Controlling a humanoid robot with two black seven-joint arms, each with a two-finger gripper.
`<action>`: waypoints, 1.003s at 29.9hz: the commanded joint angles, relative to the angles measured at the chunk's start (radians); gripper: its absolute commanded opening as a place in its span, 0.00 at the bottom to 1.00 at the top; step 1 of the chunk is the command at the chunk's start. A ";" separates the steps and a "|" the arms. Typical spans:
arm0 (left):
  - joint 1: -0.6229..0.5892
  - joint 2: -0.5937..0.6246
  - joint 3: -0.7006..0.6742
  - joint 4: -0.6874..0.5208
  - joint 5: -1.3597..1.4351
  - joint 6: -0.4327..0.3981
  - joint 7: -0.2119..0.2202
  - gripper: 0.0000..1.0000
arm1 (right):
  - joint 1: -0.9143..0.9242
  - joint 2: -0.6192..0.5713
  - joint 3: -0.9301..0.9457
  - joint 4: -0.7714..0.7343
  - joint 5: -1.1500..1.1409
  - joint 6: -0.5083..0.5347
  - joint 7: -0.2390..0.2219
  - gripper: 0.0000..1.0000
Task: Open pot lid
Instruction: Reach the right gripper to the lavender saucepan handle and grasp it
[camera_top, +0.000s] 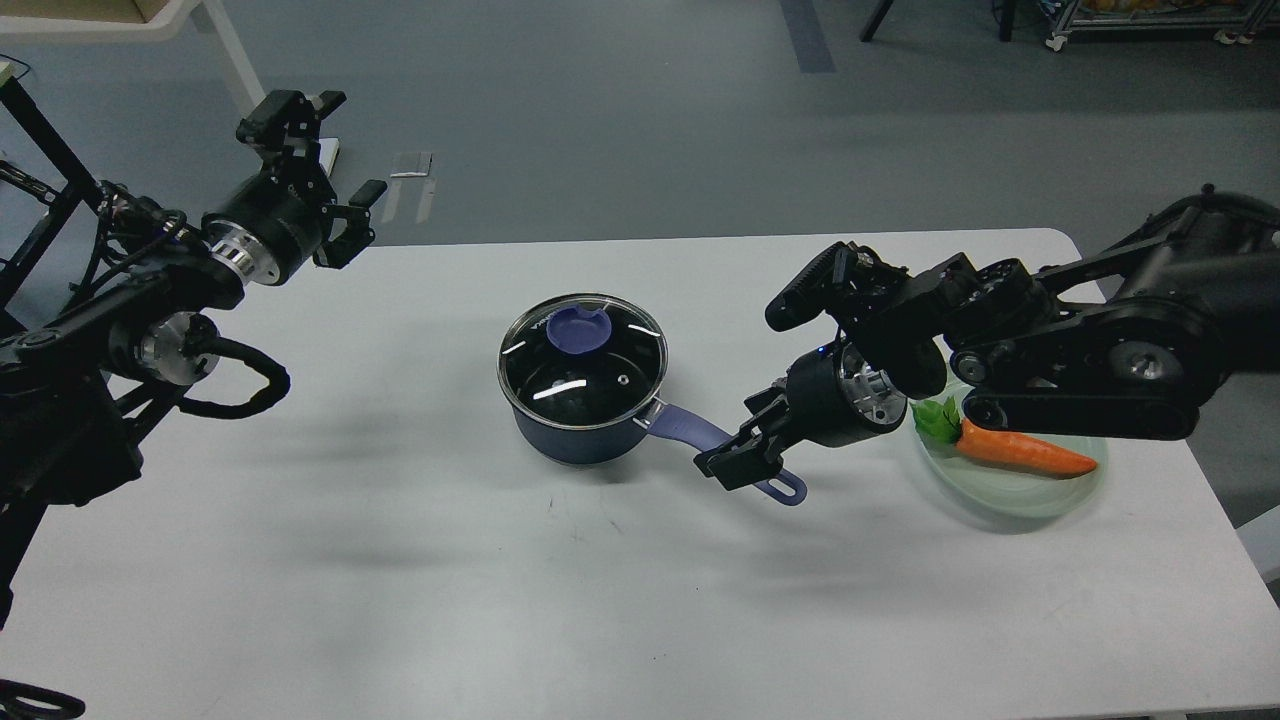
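Note:
A dark blue pot (580, 425) stands mid-table with its glass lid (582, 362) on it; the lid has a blue knob (578, 329). The pot's lilac handle (690, 427) points to the front right. My right gripper (742, 447) is low over the middle of that handle, its jaws apart with one finger on each side; the handle's looped end (786, 488) shows past it. My left gripper (318, 150) is open and empty, held high beyond the table's far left corner, well away from the pot.
A pale green plate (1040, 500) with a toy carrot (1010, 450) sits at the right, just under my right forearm. The white table (400, 560) ends close behind the pot's far side; grey floor lies beyond.

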 joint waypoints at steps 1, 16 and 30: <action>0.000 -0.001 0.000 -0.001 0.000 -0.004 0.000 0.99 | -0.004 0.004 -0.004 -0.006 -0.020 0.002 -0.001 0.72; 0.000 -0.005 0.003 -0.001 0.014 -0.009 0.010 0.99 | -0.067 0.019 -0.002 -0.050 -0.015 0.000 -0.001 0.59; -0.001 -0.007 0.006 -0.001 0.016 -0.009 0.015 0.99 | -0.066 0.019 0.004 -0.052 -0.012 0.002 -0.001 0.30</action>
